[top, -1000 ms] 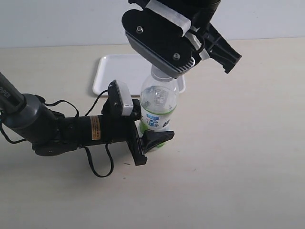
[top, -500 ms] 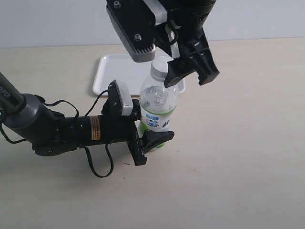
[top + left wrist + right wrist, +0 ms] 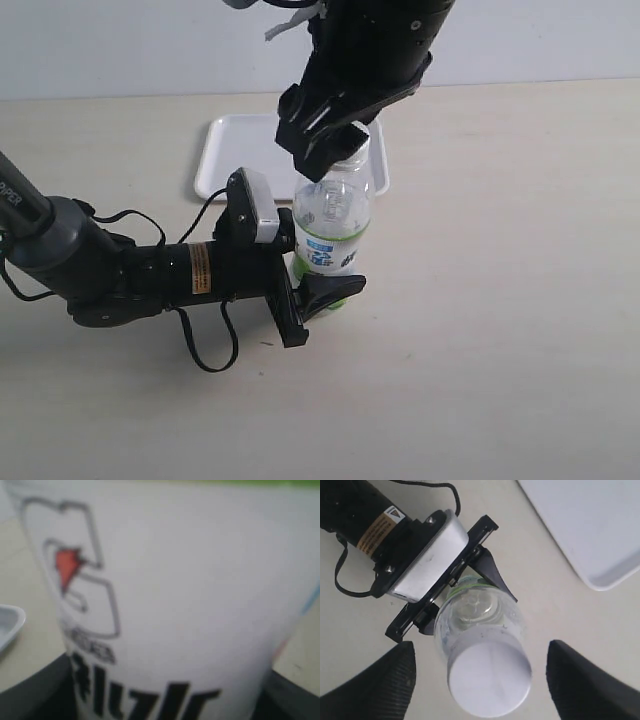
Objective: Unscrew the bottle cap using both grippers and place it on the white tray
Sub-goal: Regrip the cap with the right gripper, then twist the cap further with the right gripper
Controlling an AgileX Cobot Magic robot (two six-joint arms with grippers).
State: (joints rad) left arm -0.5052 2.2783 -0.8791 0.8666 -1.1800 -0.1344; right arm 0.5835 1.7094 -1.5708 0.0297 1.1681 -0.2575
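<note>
The clear bottle with its white, blue and green label is held upright above the table. My left gripper lies low and is shut on the bottle's lower, labelled part; up close the label fills the left wrist view. My right gripper hangs over the bottle's top and hides most of the cap there. From above, the white bottle cap sits between the right gripper's open jaws, with a gap on each side. The white tray lies behind the bottle.
The left arm's black body and looping cables stretch across the table to the left of the bottle. A corner of the tray shows in the right wrist view. The tan tabletop extends to the right.
The right gripper has turned about its wrist over the cap, its grey camera block swinging out of sight. The left gripper and bottle have not moved.
</note>
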